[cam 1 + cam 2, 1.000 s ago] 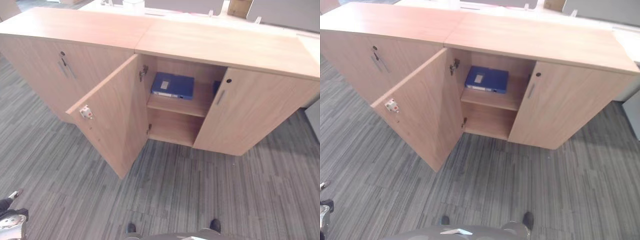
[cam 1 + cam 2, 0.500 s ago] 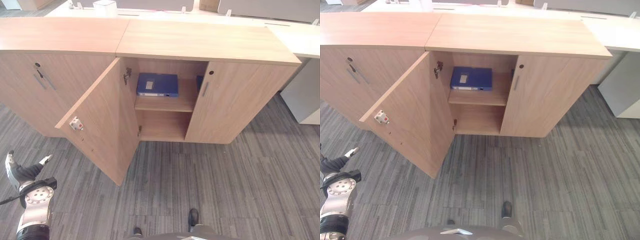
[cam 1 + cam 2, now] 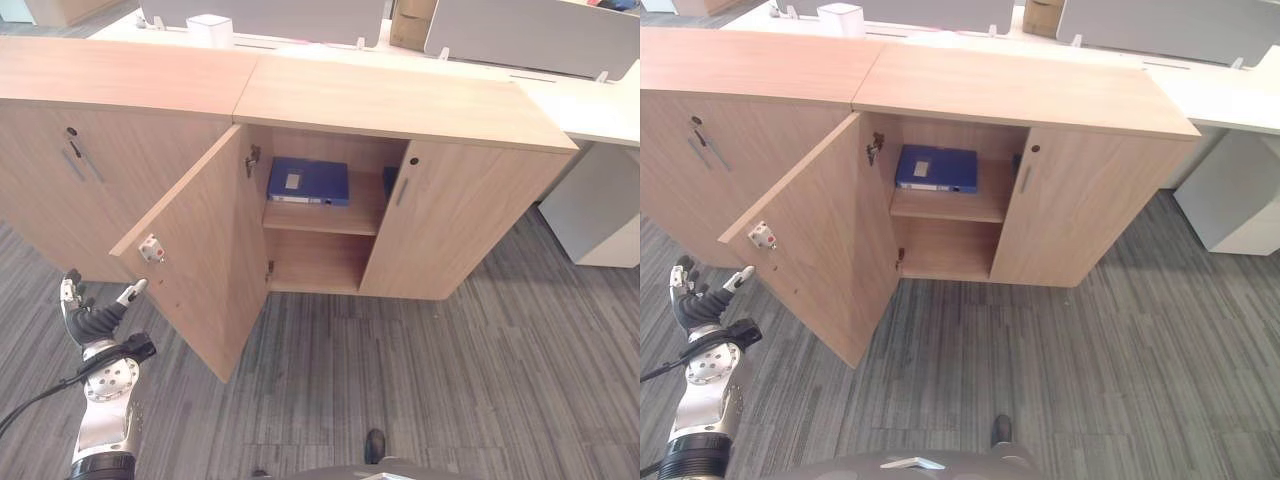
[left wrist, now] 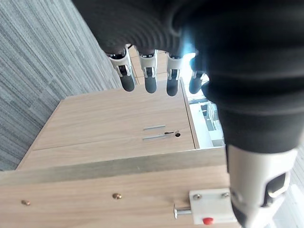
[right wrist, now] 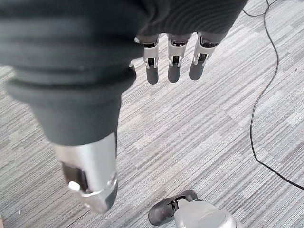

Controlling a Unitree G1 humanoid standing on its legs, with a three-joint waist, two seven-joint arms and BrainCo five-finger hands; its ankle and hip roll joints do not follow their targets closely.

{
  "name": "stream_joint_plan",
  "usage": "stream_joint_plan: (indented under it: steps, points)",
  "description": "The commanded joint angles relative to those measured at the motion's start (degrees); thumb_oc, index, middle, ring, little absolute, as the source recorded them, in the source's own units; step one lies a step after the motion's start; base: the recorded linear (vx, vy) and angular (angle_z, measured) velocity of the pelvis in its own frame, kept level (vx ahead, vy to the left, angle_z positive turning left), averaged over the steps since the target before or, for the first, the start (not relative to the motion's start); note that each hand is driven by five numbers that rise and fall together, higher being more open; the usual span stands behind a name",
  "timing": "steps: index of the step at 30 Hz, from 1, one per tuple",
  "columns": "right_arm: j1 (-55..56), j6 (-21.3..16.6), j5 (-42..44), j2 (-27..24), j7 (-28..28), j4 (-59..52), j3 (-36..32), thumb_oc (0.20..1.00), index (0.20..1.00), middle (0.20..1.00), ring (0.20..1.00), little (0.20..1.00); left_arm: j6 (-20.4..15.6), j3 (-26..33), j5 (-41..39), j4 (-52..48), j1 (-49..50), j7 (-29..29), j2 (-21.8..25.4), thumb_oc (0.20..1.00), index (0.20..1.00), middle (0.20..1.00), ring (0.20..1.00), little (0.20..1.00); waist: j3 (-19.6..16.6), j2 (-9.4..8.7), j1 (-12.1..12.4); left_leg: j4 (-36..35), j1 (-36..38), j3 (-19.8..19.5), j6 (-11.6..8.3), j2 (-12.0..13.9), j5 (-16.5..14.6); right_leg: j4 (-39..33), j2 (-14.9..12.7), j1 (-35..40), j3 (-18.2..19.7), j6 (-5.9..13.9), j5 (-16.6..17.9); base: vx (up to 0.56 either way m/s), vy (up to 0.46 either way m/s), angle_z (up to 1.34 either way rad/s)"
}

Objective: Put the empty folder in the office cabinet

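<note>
A blue folder [image 3: 308, 181] lies flat on the upper shelf of the wooden office cabinet [image 3: 400, 100], inside the opened half. The cabinet's left door [image 3: 205, 255] stands swung out, with a white latch [image 3: 152, 248] on its inner face. My left hand [image 3: 92, 318] is raised over the carpet just left of that door's outer edge, open with fingers spread and holding nothing. In the left wrist view its fingers [image 4: 150, 78] point past the door edge and latch [image 4: 205, 213]. My right hand [image 5: 172, 59] hangs open over the grey carpet, empty.
The cabinet's right door [image 3: 455, 220] is closed; a dark blue item [image 3: 390, 180] shows behind its edge. A second cabinet [image 3: 80, 150] with closed doors adjoins on the left. A white unit [image 3: 600, 215] stands at the right. The lower shelf [image 3: 315, 262] is bare.
The camera has shifted, so the whole scene has moved in the picture. My left hand has risen from the lower left corner to beside the open door's edge. The folder stays on the shelf.
</note>
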Motion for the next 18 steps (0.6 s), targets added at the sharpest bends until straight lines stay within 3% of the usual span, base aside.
stream_joint_plan:
  steps: [1,13,18]
  points:
    - [-2.8,0.6,-1.3,-1.1,-0.3,3.7,1.0,1.0,1.0,1.0,1.0,1.0,-3.2,0.3,-2.0,-6.2,-0.4,-1.7,1.2,1.0,1.0,1.0,1.0,1.0,-0.4,0.53,0.0,-0.3,-4.0,-6.1,2.77,-1.4,-4.8,4.1,-4.1,-0.1,2.2,4.16,-5.8,0.0,0.0,0.0]
    - [-2.6,0.5,-1.6,-0.9,-0.4,3.2,1.4,1.0,1.0,1.0,1.0,1.0,-2.3,-0.4,-2.1,-7.6,0.3,-2.7,1.0,1.0,1.0,1.0,1.0,1.0,-1.0,0.45,0.0,-0.3,-3.8,-5.8,2.64,-1.1,-4.8,2.7,-3.8,1.0,1.9,4.01,-5.7,0.0,0.0,0.0]
    - [-2.2,0.7,-1.5,-0.8,-0.3,2.9,1.5,1.0,1.0,1.0,1.0,1.0,-1.6,-1.5,-6.0,-5.4,-1.4,-4.0,1.1,1.0,1.0,1.0,1.0,1.0,-1.5,0.38,-0.4,-0.3,-3.8,-5.4,2.5,-1.0,-4.7,2.0,-3.7,1.5,1.7,3.96,-5.6,0.0,0.0,0.0]
